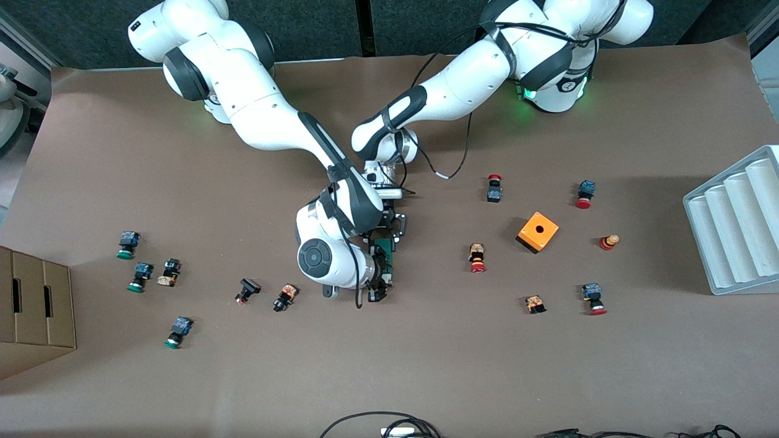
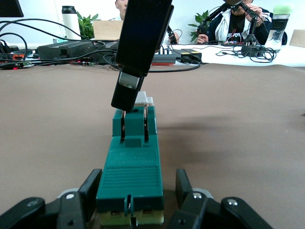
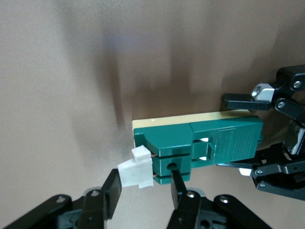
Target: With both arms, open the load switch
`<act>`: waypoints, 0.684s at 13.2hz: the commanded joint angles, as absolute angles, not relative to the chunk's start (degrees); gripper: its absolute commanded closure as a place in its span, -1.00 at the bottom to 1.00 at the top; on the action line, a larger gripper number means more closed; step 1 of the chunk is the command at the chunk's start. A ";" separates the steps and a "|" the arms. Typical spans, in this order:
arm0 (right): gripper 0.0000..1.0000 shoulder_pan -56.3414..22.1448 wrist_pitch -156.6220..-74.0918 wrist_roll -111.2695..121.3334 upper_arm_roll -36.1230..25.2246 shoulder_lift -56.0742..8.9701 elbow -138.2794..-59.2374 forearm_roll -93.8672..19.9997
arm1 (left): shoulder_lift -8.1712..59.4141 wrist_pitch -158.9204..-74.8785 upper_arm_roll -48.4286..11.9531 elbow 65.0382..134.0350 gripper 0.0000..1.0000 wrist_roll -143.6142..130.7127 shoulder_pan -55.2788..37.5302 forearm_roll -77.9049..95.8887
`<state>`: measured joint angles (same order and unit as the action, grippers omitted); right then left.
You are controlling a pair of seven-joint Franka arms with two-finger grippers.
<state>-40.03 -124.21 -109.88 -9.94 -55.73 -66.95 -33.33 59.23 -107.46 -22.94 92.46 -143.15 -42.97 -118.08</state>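
Observation:
The load switch (image 1: 385, 251), a dark-green bar on a cream base, lies at the middle of the table. My left gripper (image 1: 392, 228) is shut on the end of it farther from the front camera. In the left wrist view the switch (image 2: 131, 167) sits between that gripper's fingers (image 2: 90, 183). My right gripper (image 1: 378, 286) is still part open around the nearer end. In the right wrist view its fingers (image 3: 110, 191) straddle the small white piece (image 3: 135, 172) and the green tip (image 3: 167, 167); the pads stand apart, not yet gripping either part. The left gripper (image 3: 228, 133) clamps the switch's other end.
An orange cube with a hole (image 1: 537, 232) and several push buttons (image 1: 477, 258) lie toward the left arm's end, beside a white ridged tray (image 1: 736, 225). More buttons (image 1: 285, 297) and a cardboard box (image 1: 36, 304) are toward the right arm's end. Cables (image 1: 389, 426) lie at the near edge.

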 commanded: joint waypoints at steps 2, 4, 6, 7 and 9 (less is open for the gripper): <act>0.00 -40.17 -122.35 -109.95 -10.46 -55.28 -67.23 -35.42 | 60.29 -106.70 -22.24 91.58 -0.39 -144.58 -43.77 -119.09; 0.00 -40.25 -122.26 -109.95 -10.28 -54.58 -68.11 -35.42 | 60.29 -106.70 -22.24 91.58 -0.39 -144.67 -43.77 -119.09; 0.00 -40.43 -121.82 -109.95 -10.28 -54.32 -68.20 -35.42 | 60.29 -106.61 -22.24 91.58 -0.39 -144.58 -43.77 -119.09; 0.00 -40.43 -121.64 -110.04 -10.28 -54.14 -68.29 -35.42 | 60.29 -106.70 -22.24 91.58 -0.39 -144.58 -43.77 -119.09; 0.00 -40.43 -120.85 -110.13 -10.28 -53.70 -68.38 -35.42 | 60.29 -106.70 -22.24 91.58 -0.39 -144.58 -43.77 -119.09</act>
